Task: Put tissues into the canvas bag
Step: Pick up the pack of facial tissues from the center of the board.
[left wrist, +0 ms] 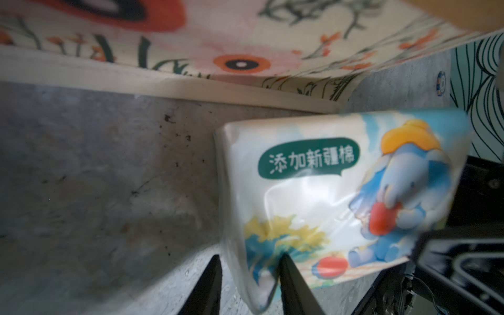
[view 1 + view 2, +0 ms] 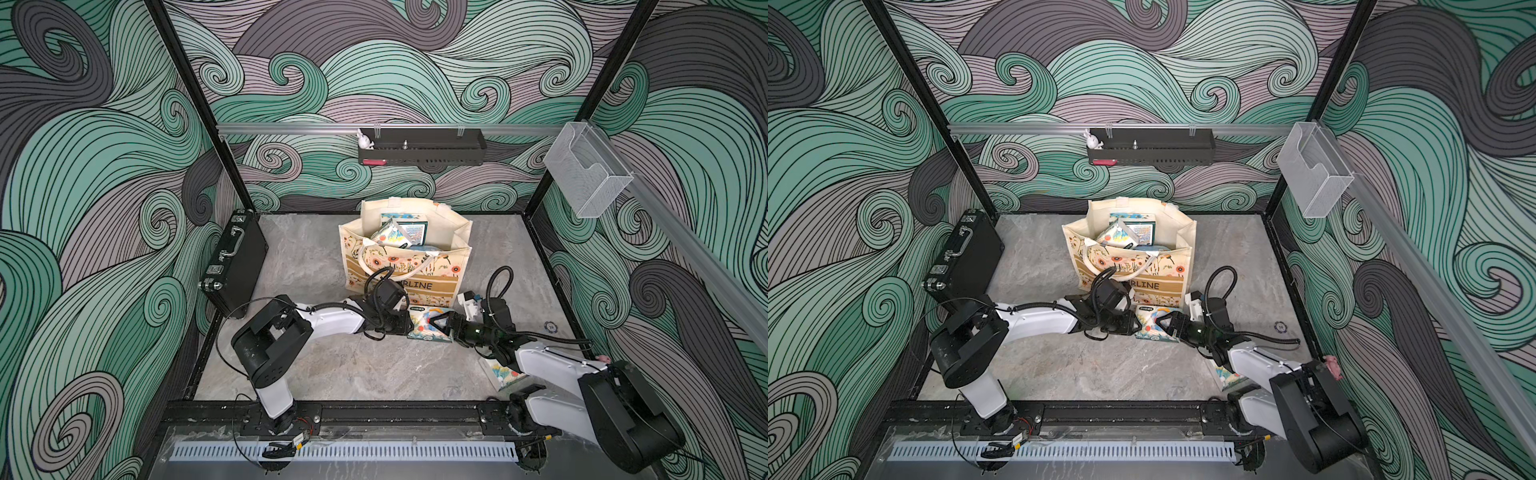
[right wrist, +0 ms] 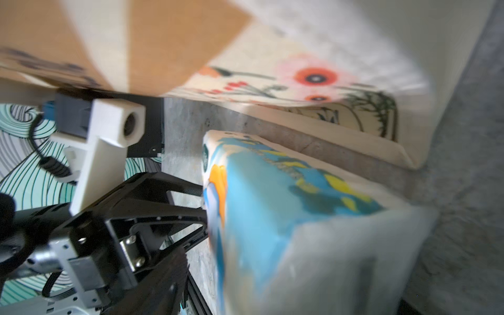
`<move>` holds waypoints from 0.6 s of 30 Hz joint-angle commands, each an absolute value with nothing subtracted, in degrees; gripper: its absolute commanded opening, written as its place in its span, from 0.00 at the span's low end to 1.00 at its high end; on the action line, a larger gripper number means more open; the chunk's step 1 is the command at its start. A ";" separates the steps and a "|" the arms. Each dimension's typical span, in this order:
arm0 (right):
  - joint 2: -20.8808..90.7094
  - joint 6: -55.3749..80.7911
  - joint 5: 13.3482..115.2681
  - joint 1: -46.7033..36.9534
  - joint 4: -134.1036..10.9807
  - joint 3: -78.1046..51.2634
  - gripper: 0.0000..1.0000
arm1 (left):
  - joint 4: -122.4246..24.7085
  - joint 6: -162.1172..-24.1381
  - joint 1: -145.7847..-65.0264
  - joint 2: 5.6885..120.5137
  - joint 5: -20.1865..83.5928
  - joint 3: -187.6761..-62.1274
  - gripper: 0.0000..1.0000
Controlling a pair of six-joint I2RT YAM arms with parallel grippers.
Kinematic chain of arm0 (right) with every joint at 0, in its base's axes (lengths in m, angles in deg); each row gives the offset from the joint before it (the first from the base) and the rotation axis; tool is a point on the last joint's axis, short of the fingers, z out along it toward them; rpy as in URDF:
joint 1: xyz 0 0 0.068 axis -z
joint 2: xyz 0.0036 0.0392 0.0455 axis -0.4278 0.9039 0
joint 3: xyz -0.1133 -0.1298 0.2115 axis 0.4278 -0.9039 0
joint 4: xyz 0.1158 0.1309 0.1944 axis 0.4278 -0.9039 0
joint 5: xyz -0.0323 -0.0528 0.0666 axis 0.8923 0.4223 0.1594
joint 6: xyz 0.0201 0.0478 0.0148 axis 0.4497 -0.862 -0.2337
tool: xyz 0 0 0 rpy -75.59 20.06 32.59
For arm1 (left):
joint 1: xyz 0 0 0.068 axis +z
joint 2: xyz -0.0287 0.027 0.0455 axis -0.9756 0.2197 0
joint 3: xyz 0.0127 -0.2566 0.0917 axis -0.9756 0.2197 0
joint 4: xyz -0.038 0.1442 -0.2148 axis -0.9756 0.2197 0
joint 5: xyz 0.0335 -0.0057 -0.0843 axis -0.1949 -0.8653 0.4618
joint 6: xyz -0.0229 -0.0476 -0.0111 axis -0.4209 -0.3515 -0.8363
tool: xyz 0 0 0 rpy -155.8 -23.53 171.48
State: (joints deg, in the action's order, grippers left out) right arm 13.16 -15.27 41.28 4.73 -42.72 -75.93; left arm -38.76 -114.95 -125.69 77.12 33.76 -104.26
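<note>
Beside the canvas bag (image 2: 415,266), the left gripper (image 1: 249,261) is opening at one end of the cartoon tissue pack (image 2: 420,330). The right gripper (image 2: 439,322) straddles the other end; it is still closing.

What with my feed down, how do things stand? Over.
Left gripper opening at blue cartoon-printed plastic tissue pack; right gripper open at its opposite end. Pack before cream floral canvas bag, not yet in. Bag mouth open.
</note>
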 commanded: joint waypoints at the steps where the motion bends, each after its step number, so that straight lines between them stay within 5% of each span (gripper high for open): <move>1: 6.33 -12.30 34.14 4.23 -43.52 -75.61 0.70 | -33.28 -114.49 -125.73 74.02 32.91 -103.51 0.46; 9: -18.16 -0.94 35.79 4.23 -70.80 -69.68 0.53 | -25.44 -112.13 -125.73 62.44 31.30 -107.25 0.60; 18: -16.35 0.41 32.76 4.26 -74.53 -52.99 0.53 | -9.91 -107.10 -125.09 38.60 17.75 -109.96 0.66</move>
State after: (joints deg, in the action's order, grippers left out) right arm -17.63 -1.81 34.77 4.46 -74.00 -60.22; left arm -17.45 -110.28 -125.47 45.49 25.71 -108.33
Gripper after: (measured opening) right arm 0.532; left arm 0.656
